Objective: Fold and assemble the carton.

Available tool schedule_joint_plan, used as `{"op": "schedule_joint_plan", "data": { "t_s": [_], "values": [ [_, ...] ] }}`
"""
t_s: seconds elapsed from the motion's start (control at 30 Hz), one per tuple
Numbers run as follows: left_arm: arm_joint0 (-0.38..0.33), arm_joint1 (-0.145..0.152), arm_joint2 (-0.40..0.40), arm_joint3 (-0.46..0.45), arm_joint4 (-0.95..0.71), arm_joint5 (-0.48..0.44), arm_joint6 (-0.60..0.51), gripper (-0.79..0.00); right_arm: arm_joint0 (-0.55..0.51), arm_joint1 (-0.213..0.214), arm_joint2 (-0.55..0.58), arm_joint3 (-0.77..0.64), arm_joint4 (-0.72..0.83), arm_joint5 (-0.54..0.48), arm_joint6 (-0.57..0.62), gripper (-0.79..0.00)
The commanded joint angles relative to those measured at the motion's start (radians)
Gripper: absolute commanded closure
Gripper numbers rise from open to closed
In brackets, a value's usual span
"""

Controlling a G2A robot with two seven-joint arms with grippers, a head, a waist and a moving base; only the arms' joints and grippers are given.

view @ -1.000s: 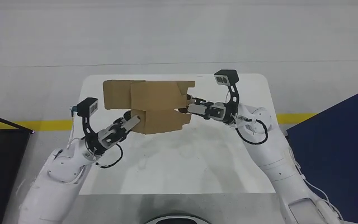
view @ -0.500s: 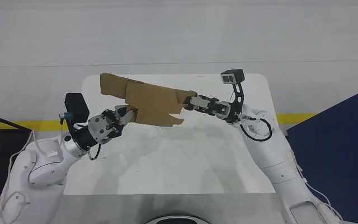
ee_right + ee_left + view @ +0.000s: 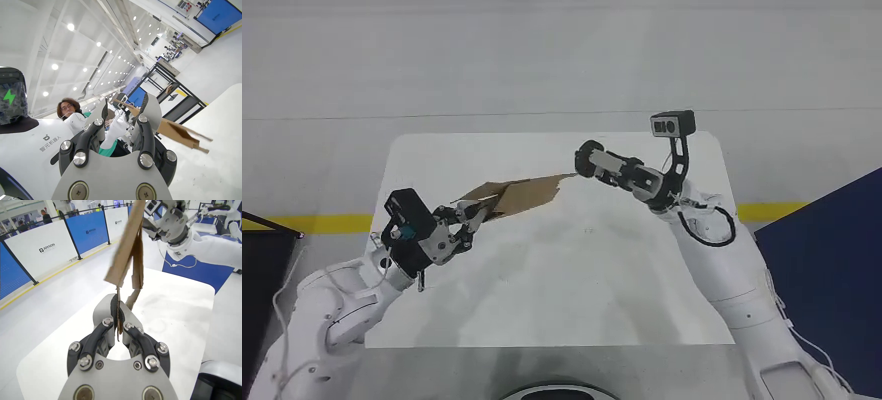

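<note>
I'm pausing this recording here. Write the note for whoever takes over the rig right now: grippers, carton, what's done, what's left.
Grippers: the left gripper has its jaws shut on one end of the carton and holds it up. The right gripper is at the carton's other end with its jaws open. The cardboard lies against one finger, not clamped.
Carton: a flat blank, turned on edge, raised above the far half of the table, slanting between the two arms.
Done: the blank is picked up.
Left: regrip with the right gripper, open the blank into a box, fold and close the flaps.
</note>
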Motion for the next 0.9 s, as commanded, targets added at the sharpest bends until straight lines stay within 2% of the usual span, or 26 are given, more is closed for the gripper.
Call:
{"op": "schedule_joint_plan", "data": {
  "t_s": [0.0,0.43,0.67,0.77,0.87],
  "values": [
    [-0.003,0.0,0.012,0.005,0.005,0.004,-0.004,0.0,0.019,-0.007,-0.032,0.013,-0.008,0.009,-0.001,-0.305],
    [-0.06,-0.013,0.077,0.018,-0.077,0.13,-0.021,0.0,0.062,-0.029,-0.152,0.061,-0.019,0.096,0.094,-0.317],
    [-0.086,-0.009,0.102,0.013,0.057,0.101,-0.068,0.0,0.049,-0.027,-0.068,0.063,0.022,0.007,0.01,-0.326],
    [-0.085,-0.007,0.106,0.017,0.078,0.08,-0.058,0.0,0.055,-0.027,-0.053,0.073,-0.015,0.019,-0.037,-0.32],
    [-0.078,-0.007,0.107,0.019,0.075,0.081,-0.043,0.0,0.066,-0.034,-0.084,0.081,-0.06,0.05,-0.072,-0.311]
  ]
}}
